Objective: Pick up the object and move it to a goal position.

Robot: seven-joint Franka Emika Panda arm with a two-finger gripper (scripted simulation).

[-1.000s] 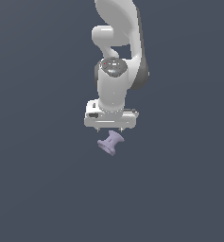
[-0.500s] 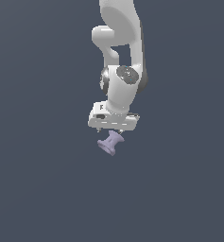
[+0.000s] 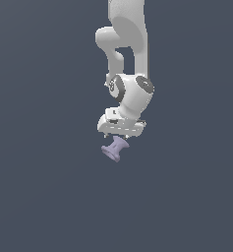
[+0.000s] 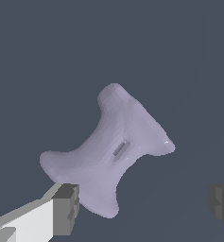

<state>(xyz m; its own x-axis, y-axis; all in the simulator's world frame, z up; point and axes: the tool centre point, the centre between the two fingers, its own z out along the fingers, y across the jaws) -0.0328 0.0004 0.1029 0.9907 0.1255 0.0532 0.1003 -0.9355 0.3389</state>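
The small matte lavender spool-shaped object [image 3: 115,148] lies just beneath the white arm's claw [image 3: 119,138], whose fingers [image 4: 66,208] stand wide apart, holding nothing. Approach step; next, I judge, descend and close on its waist.

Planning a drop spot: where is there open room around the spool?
Bare gray ground lies all around the spool. The only crowded spot is right at it, where the claw hangs directly above, its fingers spread on either side.

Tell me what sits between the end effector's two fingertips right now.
In the wrist view, the lavender spool lies partly between the fingers, beside one pad; bare background fills the stretch to the other finger.
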